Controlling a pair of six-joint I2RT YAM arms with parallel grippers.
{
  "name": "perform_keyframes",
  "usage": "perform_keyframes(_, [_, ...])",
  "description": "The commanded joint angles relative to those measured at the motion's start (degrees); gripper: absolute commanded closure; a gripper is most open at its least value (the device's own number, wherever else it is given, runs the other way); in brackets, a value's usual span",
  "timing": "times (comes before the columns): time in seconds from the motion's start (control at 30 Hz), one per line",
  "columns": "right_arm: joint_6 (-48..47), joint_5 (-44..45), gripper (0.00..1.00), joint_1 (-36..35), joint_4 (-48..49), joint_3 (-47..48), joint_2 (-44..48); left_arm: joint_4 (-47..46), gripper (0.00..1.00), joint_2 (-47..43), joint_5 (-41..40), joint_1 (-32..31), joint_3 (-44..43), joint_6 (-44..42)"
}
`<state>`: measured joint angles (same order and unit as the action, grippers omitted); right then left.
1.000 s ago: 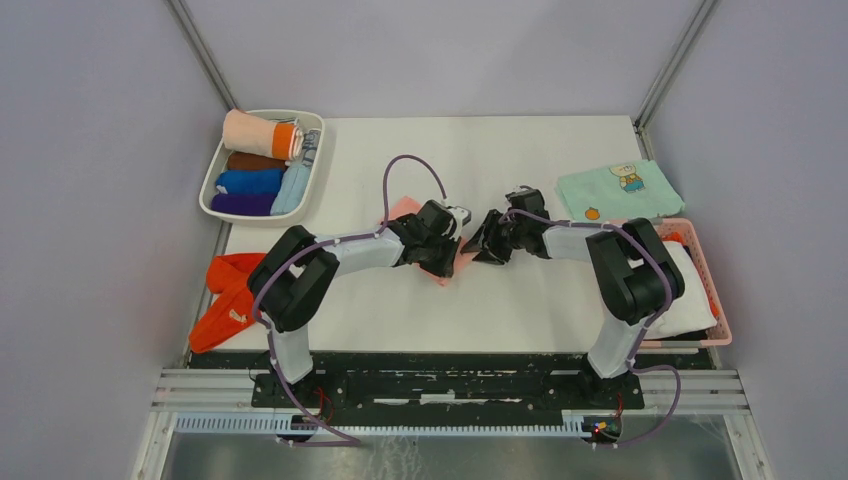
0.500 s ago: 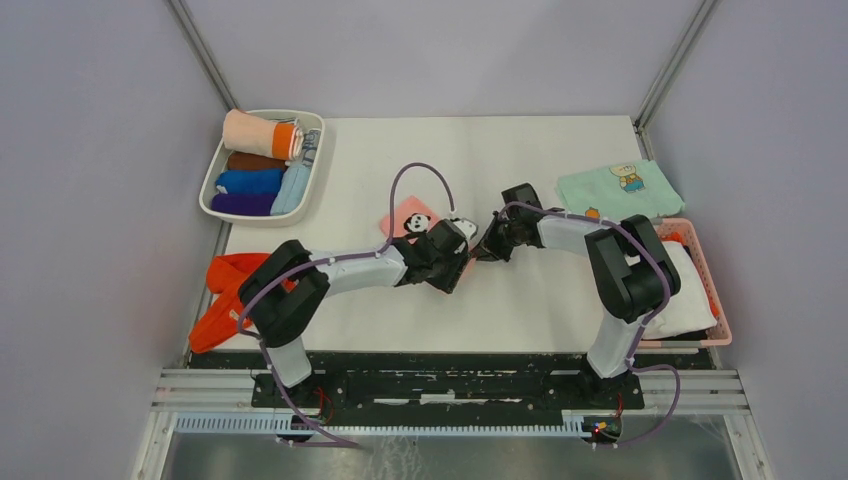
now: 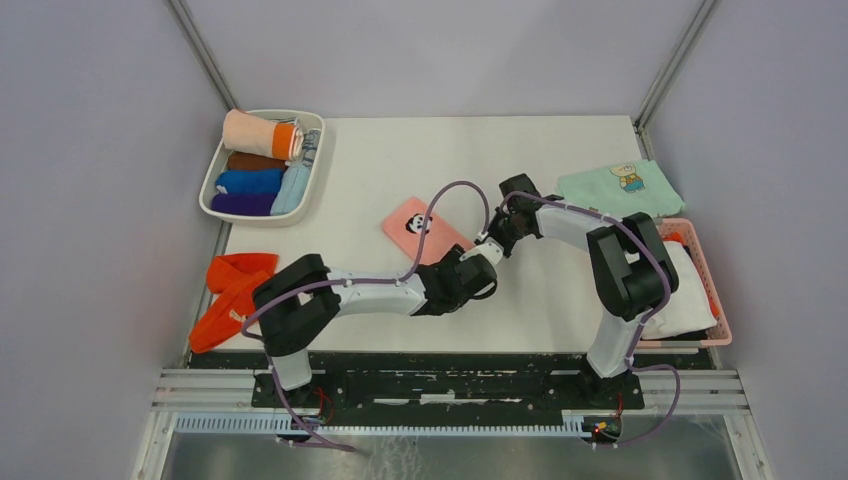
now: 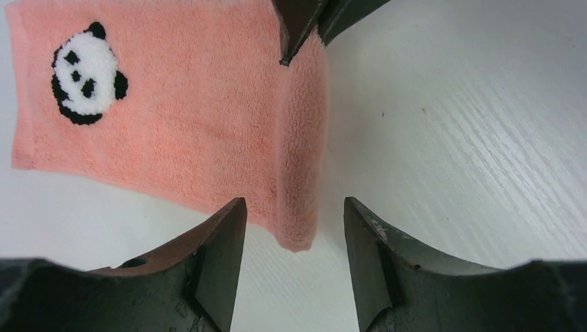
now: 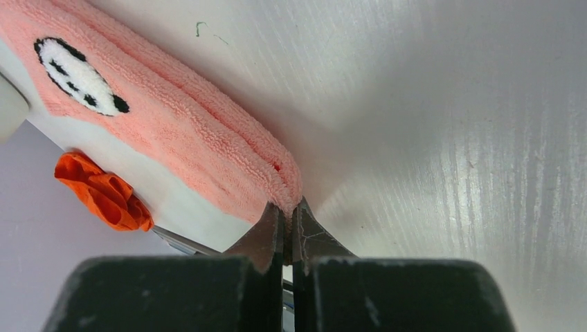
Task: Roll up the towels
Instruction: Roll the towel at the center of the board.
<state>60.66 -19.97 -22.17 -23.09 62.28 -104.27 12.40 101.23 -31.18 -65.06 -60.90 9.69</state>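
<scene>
Towel under work: pink panda towel (image 3: 425,228), lying flat near the middle of the counter (image 3: 400,160), panda print facing up. In the left wrist view, one edge of the towel is turned over on itself in a narrow fold along that side.

Right gripper (image 5: 286,211): jaws closed tight, pinching one end of that folded edge, with the cloth bunched into the tips. Left gripper (image 4: 294,207): jaws standing apart and holding nothing. The opposite end of the fold lies between its fingers (image 4: 221,256) without touching either one. The two grippers face each other along the fold.

Red-orange towels (image 3: 230,295): a crumpled heap at the counter's left edge, toward the near-left corner, well apart from the pink towel.

Other items:
- White tray (image 3: 213,190) at the far-left corner, holding rolled cloths in peach, brown, blue and purple.
- Mint-green cloth (image 3: 620,188) lying flat at the far-right corner, with a cartoon print.
- Pink basket (image 3: 703,265) at the right edge, with white cloth inside and partly hidden by the right arm.
</scene>
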Motion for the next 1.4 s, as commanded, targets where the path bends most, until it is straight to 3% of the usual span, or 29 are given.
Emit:
perform_keyframes(0.0, [1.91, -0.10, 1.00, -0.10, -2.22, 2.01, -0.98, -3.54, 0.41, 4.01, -8.56, -1.41, -2.99, -4.44])
perform_keyframes(0.63, [2.00, -0.14, 1.00, -0.14, -1.43, 1.08, -0.50, -1.47, 0.49, 11.16, -12.05, -4.53, -6.77, -4.82])
perform_keyframes(0.97, [1.41, -0.53, 1.00, -0.05, -1.34, 1.01, -0.28, 3.49, 0.69, 14.57, -17.07, -3.84, -9.20, -1.38])
perform_keyframes(1.07, [0.86, -0.61, 1.00, 0.02, -1.20, 0.87, 0.03, 3.79, 0.79, 14.30, -16.64, -3.38, -9.11, -0.76])
perform_keyframes(1.2, [-1.35, -0.77, 1.00, 0.34, -0.74, 1.04, 0.99, 3.00, 0.96, 11.74, -11.47, -2.58, -8.31, -0.85])
perform_keyframes(1.3, [-4.37, -1.25, 0.99, 0.95, -0.22, 1.21, 1.96, 1.42, 0.97, 8.63, -1.39, -0.49, -6.91, -0.34])
perform_keyframes(1.37, [-6.33, -1.93, 0.92, 1.51, 0.95, 1.09, 3.14, 1.07, 0.97, 7.25, 5.29, 1.67, -6.45, 0.68])
